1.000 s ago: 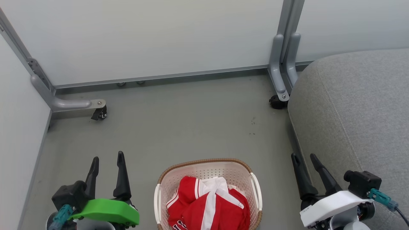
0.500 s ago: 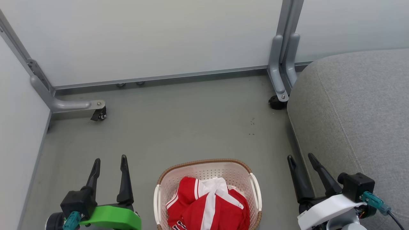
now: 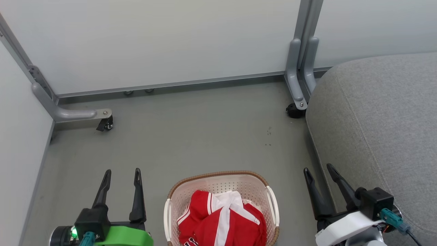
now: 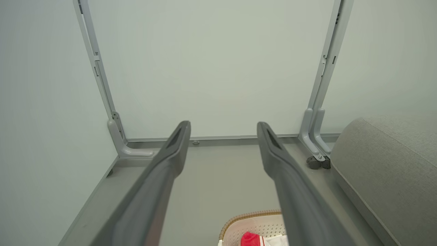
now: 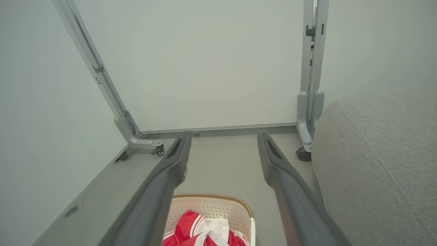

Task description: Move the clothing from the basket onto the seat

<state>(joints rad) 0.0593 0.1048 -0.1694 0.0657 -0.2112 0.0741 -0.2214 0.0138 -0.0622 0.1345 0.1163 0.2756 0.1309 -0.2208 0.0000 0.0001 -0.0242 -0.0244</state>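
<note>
The cream perforated basket (image 3: 218,179) with a brown rim stands on the floor at the bottom centre of the head view. Crumpled red clothing (image 3: 222,222) with white stripes fills it. The big grey seat (image 3: 379,119) takes up the right side. My left gripper (image 3: 123,172) hangs open to the left of the basket, nothing between its fingers. My right gripper (image 3: 318,167) is open between the basket and the seat's edge, also empty. In the left wrist view the basket (image 4: 252,222) and seat (image 4: 385,171) appear; in the right wrist view the clothing (image 5: 191,229), basket (image 5: 211,205) and seat (image 5: 375,153).
Pale partition panels close off the back and left. Their grey metal feet with castors stand on the floor at the left (image 3: 102,118) and by the seat's corner (image 3: 295,106). Grey floor (image 3: 191,136) lies open beyond the basket.
Both grippers have slid inward and lower in the head view: the left one to the right, the right one to the left. The view itself has shifted slightly. Basket and clothing lie as before.
</note>
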